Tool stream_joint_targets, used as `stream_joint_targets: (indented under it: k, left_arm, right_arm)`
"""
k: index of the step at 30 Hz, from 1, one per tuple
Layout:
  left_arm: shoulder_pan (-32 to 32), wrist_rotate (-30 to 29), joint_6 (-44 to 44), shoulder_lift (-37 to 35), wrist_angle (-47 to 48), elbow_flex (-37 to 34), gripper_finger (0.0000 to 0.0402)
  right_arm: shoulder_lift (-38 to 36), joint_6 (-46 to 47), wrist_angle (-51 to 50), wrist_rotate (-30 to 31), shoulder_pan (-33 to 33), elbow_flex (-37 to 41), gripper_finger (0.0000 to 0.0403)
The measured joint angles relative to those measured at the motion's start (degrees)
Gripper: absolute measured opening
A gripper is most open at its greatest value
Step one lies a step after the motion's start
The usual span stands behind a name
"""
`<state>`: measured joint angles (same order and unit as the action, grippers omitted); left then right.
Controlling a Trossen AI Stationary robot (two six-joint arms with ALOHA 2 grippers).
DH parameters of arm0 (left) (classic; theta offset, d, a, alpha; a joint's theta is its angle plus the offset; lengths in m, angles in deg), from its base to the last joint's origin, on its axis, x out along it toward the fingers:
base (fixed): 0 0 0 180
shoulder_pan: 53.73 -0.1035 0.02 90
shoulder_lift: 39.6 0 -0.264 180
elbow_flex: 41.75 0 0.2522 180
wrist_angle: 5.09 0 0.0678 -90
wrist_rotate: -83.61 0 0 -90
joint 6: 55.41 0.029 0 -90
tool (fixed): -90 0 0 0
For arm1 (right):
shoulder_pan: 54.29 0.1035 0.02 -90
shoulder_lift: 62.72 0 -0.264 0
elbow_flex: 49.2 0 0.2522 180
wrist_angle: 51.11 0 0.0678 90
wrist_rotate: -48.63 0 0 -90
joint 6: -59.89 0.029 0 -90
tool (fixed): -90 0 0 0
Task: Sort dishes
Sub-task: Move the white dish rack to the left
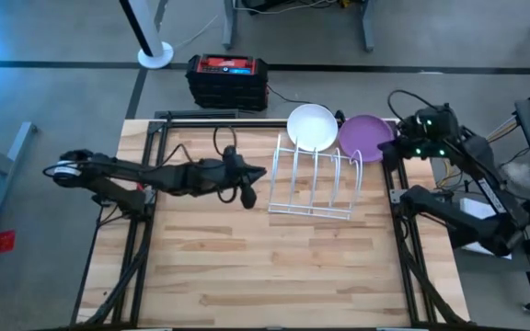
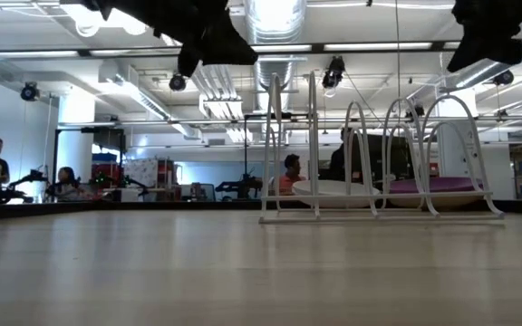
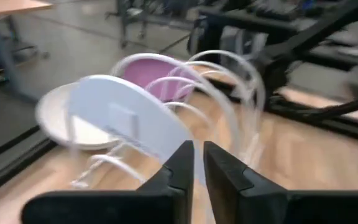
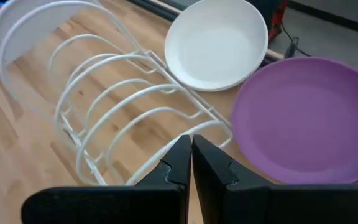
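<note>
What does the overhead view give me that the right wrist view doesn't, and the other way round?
Only the overhead view shows both arms: the left tool hangs over the table just left of the rack, the right tool beside the purple plate, plus the black box on the floor beyond the table. Only the right wrist view shows that tool's fingers nearly closed with nothing between them, and a flat white panel at the rack's far end. Both show the white bowl and purple plate lying flat behind the empty wire rack.

Overhead looks straight down, low camera level across table, both sharing rack [image 1: 314, 179]
</note>
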<state>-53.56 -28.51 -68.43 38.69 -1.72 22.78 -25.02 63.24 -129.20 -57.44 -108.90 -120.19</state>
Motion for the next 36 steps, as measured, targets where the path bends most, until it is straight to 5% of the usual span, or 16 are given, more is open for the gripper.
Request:
stream_joint_targets:
  k: [14,23,26,29,36]
  left_arm:
    - [-0.01,-1.23,-0.59,3.15,11.45,10.64,0.0084]
    - [-0.01,-0.98,-1.42,6.08,11.95,10.51,0.0072]
    - [0.14,-1.14,-0.04,6.30,11.93,10.51,0.0040]
    - [0.52,-1.22,0.58,5.83,11.91,10.51,0.0007]
    - [1.17,-1.26,1.53,4.50,11.89,10.51,0.0000]
  right_arm:
    - [-8.15,0.84,-4.83,-1.04,-0.02,4.59,0.0009]
    - [-12.42,2.08,-5.59,-3.54,0.00,11.21,0.0008]
    - [-13.50,2.19,-4.99,-3.63,0.00,14.68,0.0008]
    - [-14.34,3.23,-2.29,-5.03,0.00,17.81,0.0008]
    - [-14.46,7.08,7.05,-11.07,0.00,22.74,0.0008]
